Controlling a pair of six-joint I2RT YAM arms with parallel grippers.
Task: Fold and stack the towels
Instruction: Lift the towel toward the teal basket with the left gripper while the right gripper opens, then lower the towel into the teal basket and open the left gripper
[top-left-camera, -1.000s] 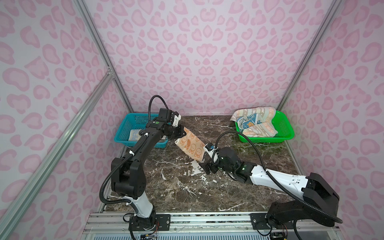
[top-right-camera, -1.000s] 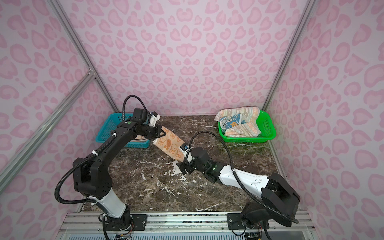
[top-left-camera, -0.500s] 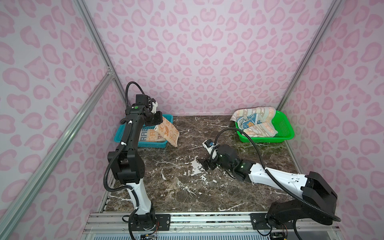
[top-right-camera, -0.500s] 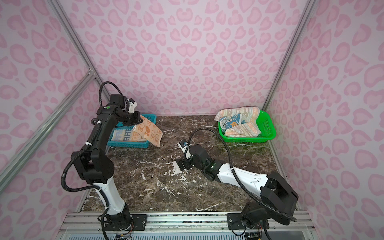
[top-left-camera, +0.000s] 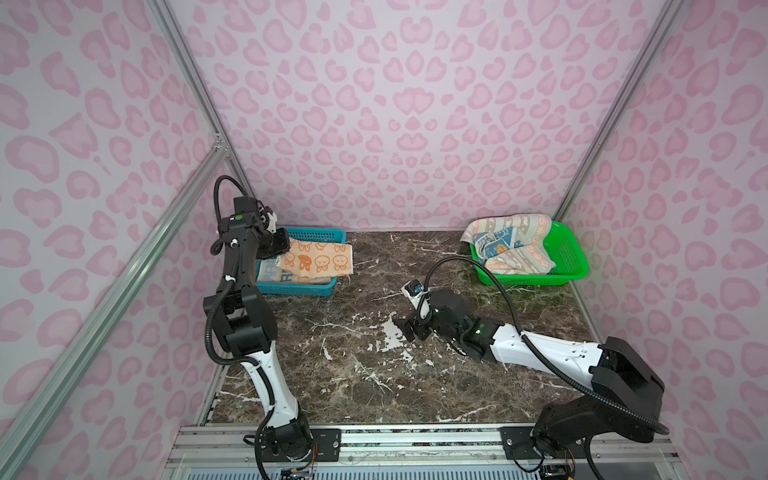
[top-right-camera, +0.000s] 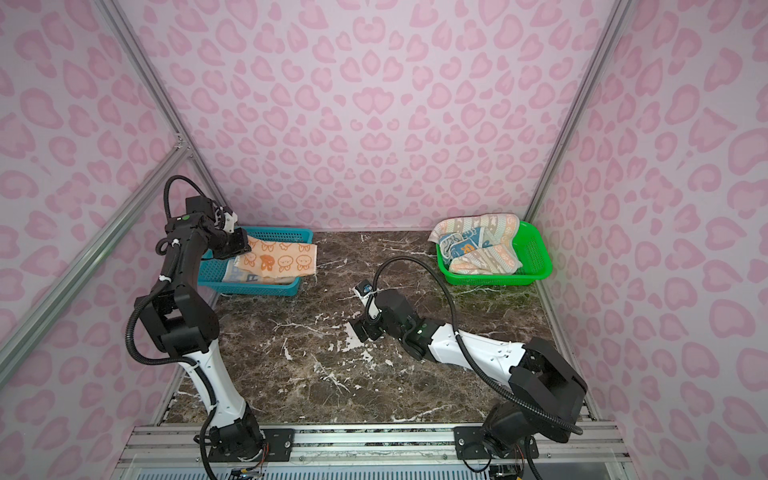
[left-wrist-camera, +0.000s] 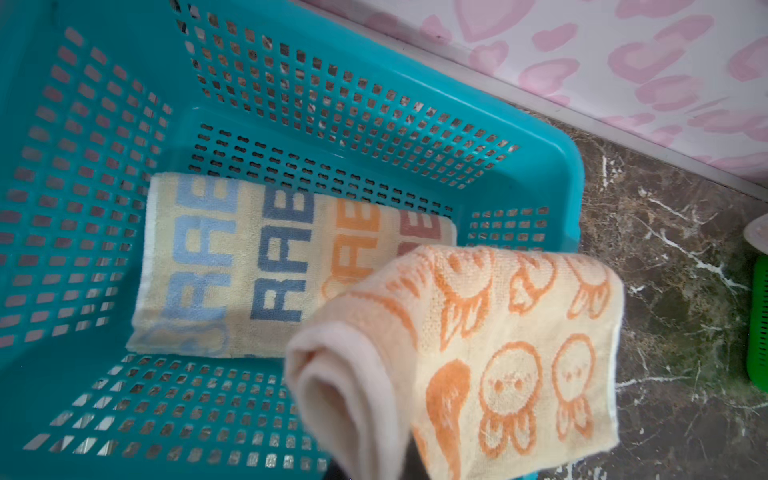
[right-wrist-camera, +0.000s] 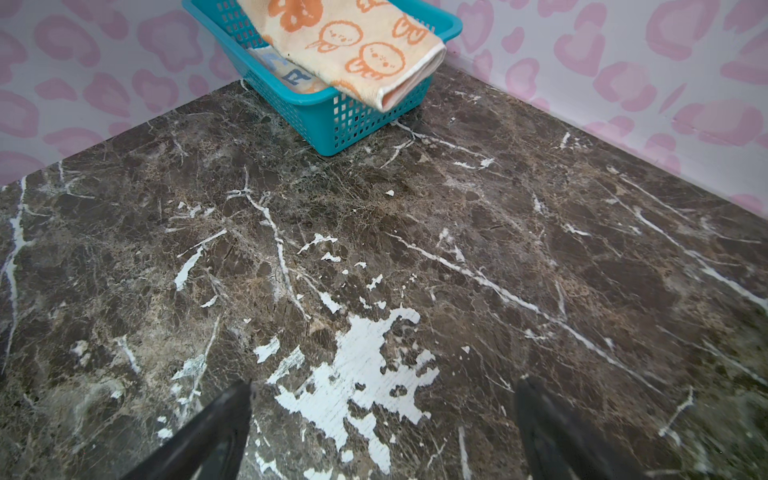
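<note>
Left gripper (top-left-camera: 286, 246) clenches one end of the folded orange bunny-face terry towel (top-left-camera: 322, 262), which stretches lengthwise straight out from the jaws; right gripper (right-wrist-camera: 384, 384) gapes, empty.

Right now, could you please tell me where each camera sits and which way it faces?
Both top views: high above the front rail, looking down toward the back wall; left arm and right arm show whole.
Left wrist: above the blue basket, looking down at the lettered towel and the orange towel in the left gripper; hardly any arm shows.
Right wrist: low over the table, facing the blue basket; the right gripper's open fingers show.
Shared: all views show the orange towel and blue basket.
</note>
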